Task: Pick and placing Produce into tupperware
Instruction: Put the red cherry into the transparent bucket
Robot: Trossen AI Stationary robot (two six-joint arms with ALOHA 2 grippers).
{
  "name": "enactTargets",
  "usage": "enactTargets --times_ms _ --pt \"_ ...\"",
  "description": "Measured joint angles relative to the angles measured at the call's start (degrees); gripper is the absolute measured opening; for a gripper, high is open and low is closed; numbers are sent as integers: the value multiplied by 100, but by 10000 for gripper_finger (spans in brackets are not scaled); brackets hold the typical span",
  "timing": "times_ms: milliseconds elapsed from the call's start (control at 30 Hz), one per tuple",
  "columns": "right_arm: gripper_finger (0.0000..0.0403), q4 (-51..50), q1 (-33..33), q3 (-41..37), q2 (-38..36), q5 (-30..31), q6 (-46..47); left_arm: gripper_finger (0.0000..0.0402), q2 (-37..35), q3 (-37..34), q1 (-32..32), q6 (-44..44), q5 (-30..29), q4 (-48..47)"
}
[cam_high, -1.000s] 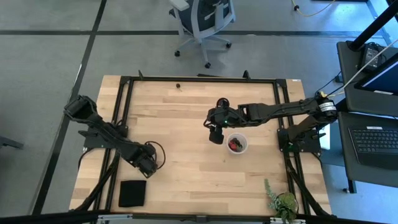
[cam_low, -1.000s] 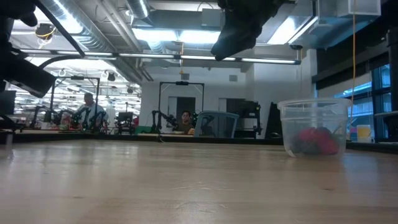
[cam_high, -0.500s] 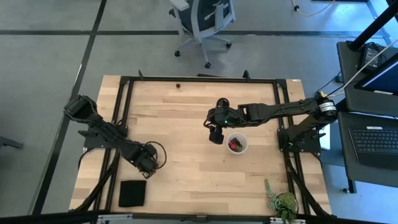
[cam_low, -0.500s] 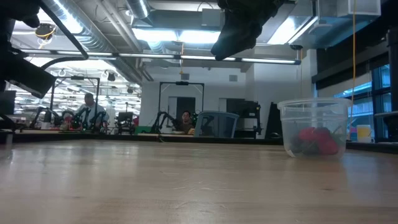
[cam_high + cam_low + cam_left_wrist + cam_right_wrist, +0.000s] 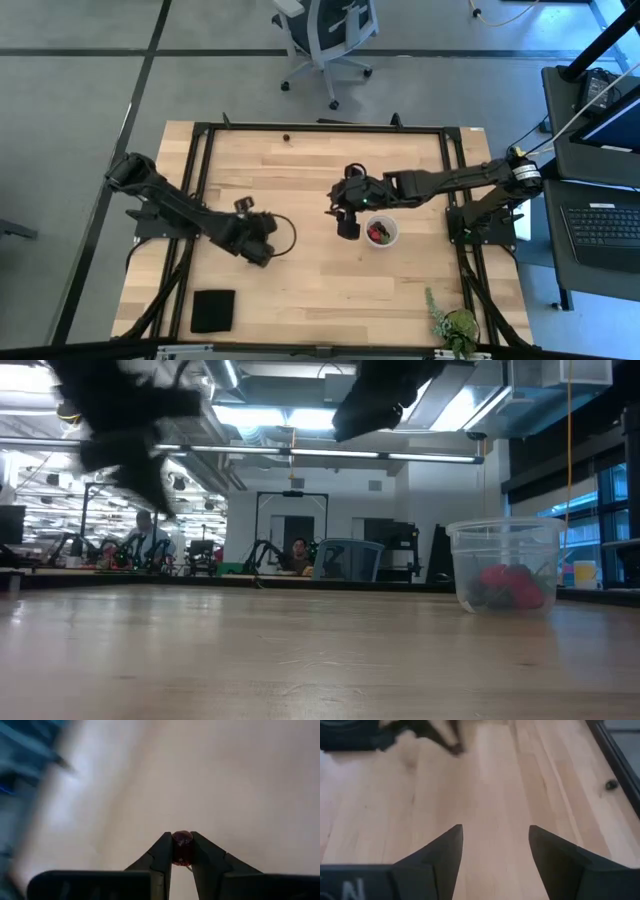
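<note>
the left gripper (image 5: 183, 851) pinches a fruit (image 5: 182, 846) at centre-left of the high view, while the right gripper (image 5: 347, 228) hovers released beside the tub (image 5: 381, 231).

produce (image 5: 182, 847): dark maroon | tupperware (image 5: 382, 231): translucent white | table (image 5: 310, 190): pale wood | pad (image 5: 213, 311): black

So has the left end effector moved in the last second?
Yes. The left end effector has swung away from the black pad, toward the tupperware, gripping a fruit.
</note>
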Motion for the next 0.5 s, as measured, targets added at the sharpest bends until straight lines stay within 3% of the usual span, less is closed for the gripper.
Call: enactTargets --times_ms 167,267,367,500 --pt "227 391 140 0 34 21 -459 52 -3 715 249 1038 -2315 131" --pt "220 579 180 -2 117 22 -872 52 -5 1060 295 1683 -3173 363" --pt "210 774 183 0 289 28 -1320 52 -67 1180 293 2239 -3363 526" --pt "198 1222 181 0 577 38 -1737 52 -300 1124 310 2432 -2806 684"
